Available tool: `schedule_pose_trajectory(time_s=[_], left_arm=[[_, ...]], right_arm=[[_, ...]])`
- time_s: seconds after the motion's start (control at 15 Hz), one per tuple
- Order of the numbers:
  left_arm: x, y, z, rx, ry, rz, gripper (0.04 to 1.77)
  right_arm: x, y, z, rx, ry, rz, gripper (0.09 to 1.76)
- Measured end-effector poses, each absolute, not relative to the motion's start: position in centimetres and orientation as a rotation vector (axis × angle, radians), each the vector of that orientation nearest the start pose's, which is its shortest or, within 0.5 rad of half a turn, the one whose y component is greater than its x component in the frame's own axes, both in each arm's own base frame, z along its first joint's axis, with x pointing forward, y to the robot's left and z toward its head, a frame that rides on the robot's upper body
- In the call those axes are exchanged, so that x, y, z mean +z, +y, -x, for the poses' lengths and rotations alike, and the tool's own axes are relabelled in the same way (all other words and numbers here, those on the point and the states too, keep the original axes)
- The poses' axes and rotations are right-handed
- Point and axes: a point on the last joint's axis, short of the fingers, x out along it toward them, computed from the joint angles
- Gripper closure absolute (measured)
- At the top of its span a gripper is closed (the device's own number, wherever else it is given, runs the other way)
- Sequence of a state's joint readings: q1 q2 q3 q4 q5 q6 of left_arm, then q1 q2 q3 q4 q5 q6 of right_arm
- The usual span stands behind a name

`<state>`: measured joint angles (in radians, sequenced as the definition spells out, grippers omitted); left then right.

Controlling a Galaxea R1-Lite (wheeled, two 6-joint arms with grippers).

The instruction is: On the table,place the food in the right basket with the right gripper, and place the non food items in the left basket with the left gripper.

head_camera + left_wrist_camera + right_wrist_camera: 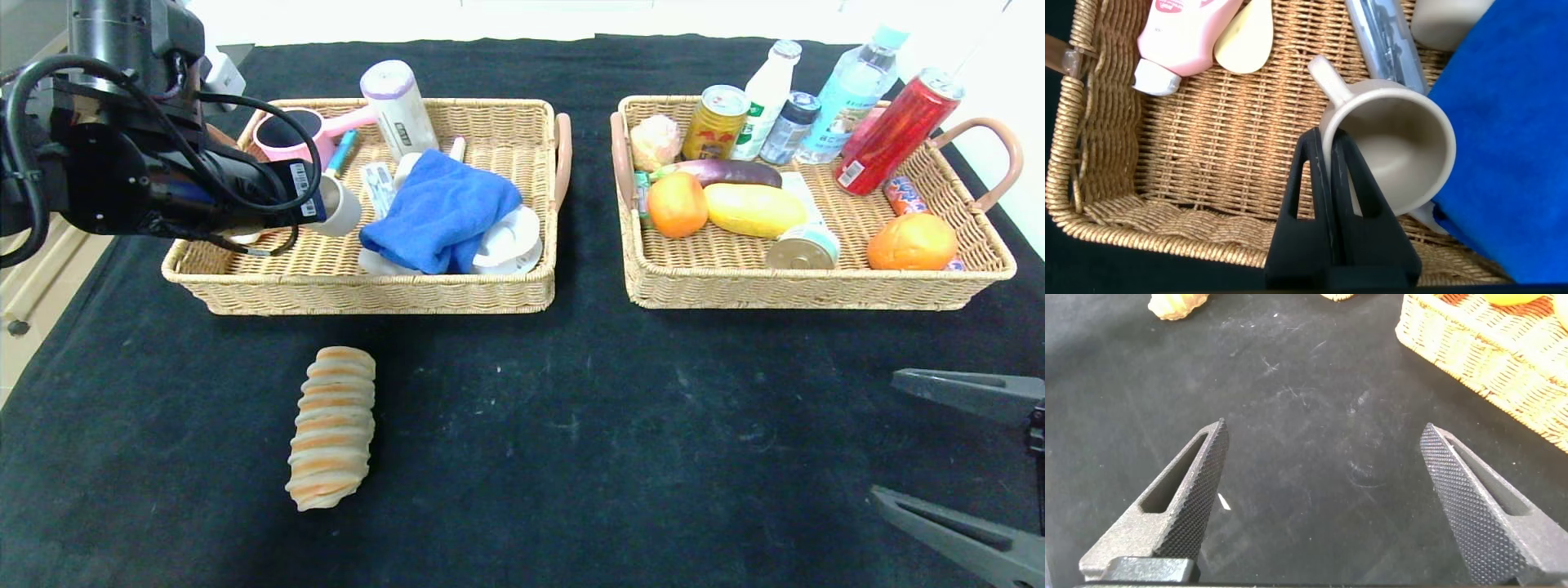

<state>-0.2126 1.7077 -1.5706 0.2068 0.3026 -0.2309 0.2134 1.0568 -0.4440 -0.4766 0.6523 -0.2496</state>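
Observation:
My left gripper (1327, 139) is shut on the rim of the cream cup (1392, 143), holding it tilted above the left basket (367, 296), beside the blue cloth (441, 211) that lies in that basket. The striped bread roll (332, 426) lies on the black table (571, 425) in front of the left basket. In the right basket (808, 287) are the orange (677, 204), the yellow fruit (755, 209) and the tin (804, 249). My right gripper (883, 437) hovers open and empty at the table's near right, far from the roll (1176, 304).
The left basket also holds a pink scoop (294, 135), a white bottle (400, 106) and white discs (510, 241). The right basket also holds bottles, cans, an aubergine (722, 171) and another orange fruit (912, 242).

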Motion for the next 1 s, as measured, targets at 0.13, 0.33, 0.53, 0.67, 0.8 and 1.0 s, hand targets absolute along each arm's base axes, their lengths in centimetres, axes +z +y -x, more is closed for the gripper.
schedule_pose_trajectory(time_s=[0.13,0.33,0.53,0.67,0.8,1.0], left_arm=[[31.1,-6.1,-31.4,0.128,0.33,0.136,1.55],[31.1,-6.0,-31.5,0.131,0.331,0.137,1.09],[31.0,-6.0,-31.5,0.131,0.334,0.138,0.77],[31.0,-6.0,-31.4,0.132,0.338,0.136,0.61],[30.9,-6.0,-31.3,0.131,0.342,0.133,0.5],[30.8,-6.2,-30.3,0.121,0.354,0.128,0.37]], right_arm=[[20.9,4.2,-12.9,0.875,0.028,0.203,0.14],[20.9,4.2,-12.9,0.876,0.027,0.202,0.14],[21.0,4.2,-12.9,0.874,0.027,0.201,0.14],[21.0,4.2,-12.9,0.873,0.027,0.201,0.14],[21.0,4.2,-12.9,0.872,0.026,0.2,0.14],[21.0,4.2,-12.9,0.872,0.027,0.201,0.14]])
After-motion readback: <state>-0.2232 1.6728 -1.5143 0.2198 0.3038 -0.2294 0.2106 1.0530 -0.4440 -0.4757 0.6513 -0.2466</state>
